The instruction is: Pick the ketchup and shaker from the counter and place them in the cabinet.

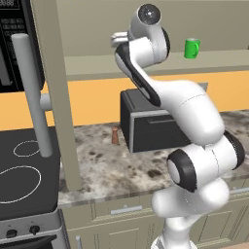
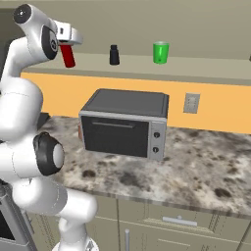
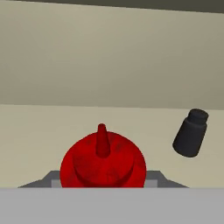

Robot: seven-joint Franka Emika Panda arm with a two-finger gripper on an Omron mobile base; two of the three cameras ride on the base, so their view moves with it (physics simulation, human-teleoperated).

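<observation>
Kitchen scene, beige cabinet (image 2: 206, 68) shelf up top, granite bench (image 2: 196, 166) below. Ketchup (image 2: 68, 55) is pinched in the tool (image 2: 67, 45), held upright above the shelf's left end, looks not yet set down; the right base view shows its bottom about level with the shelf edge, so contact can't be called. Hand view looks straight down the ketchup cap (image 3: 102, 140), red body between the dark tips. Shaker (image 2: 114, 55) already stands on the shelf, just right of the ketchup, apart from it; in the hand view it sits to the right and looks tilted, which is the camera's perspective. Judgement: shaker half done, ketchup in its final placing stage; left to do is lower, release, pull back.

Other stuff: green mug (image 2: 160, 52) on the same shelf further right, toaster oven (image 2: 125, 125) on the bench under it, small reddish-brown shaker (image 1: 115, 135) beside the oven's left side, stovetop (image 1: 24, 175) at far left, cabinet door (image 1: 56, 92) swung open with its grey bar handle (image 1: 31, 97).

Hard to see: in the left base view the arm blocks the tool, ketchup and shaker. Fingertips mostly covered by the bottle in the hand view. Shelf depth behind the ketchup unclear.
</observation>
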